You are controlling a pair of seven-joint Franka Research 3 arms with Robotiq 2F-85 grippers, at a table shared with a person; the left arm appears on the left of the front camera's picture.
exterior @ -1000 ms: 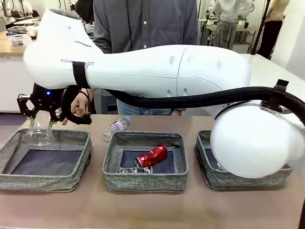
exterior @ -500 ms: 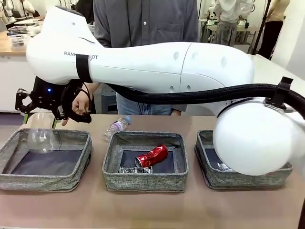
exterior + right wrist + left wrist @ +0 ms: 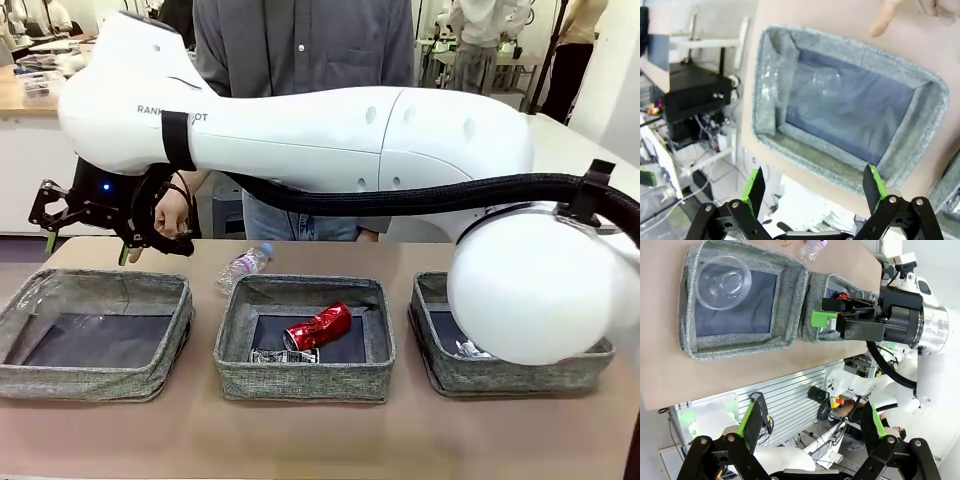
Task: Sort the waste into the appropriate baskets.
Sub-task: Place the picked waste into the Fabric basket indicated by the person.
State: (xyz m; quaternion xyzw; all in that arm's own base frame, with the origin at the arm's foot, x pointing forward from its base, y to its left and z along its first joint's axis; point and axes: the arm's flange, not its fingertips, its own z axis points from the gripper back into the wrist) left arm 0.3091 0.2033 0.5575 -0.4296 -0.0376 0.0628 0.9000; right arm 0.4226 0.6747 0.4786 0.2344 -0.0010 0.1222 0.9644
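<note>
Jaws on your right gripper (image 3: pixel 85 222) stand wide apart and hold nothing; it hangs above the far edge of the left basket (image 3: pixel 150 384), at about 9 o'clock in the front view, with the right arm (image 3: pixel 330 140) stretched across from the right side. Below it you can see the clear plastic cup (image 3: pixel 40 310) lying inside that basket against its far-left corner; in the right wrist view the same cup (image 3: pixel 790 82) lies on its side at about 11 o'clock, partly on the dark floor and partly against the grey fabric wall. Your left gripper (image 3: pixel 810 427) is also spread open and empty, its green pads well apart, looking from off the table toward the baskets. In the middle basket (image 3: pixel 300 385) the crushed red can (image 3: pixel 318 327) lies tilted, with the flattened dark printed can (image 3: pixel 283 356) just beside it at its near-left. A scrap of white paper (image 3: pixel 468 349) shows in the right basket (image 3: pixel 450 375), mostly hidden behind the arm's elbow. The clear blue-capped plastic bottle (image 3: pixel 243 267) lies on the table beyond the gap between the left and middle baskets. A person's hand (image 3: pixel 170 215) hangs just beside the right gripper.
</note>
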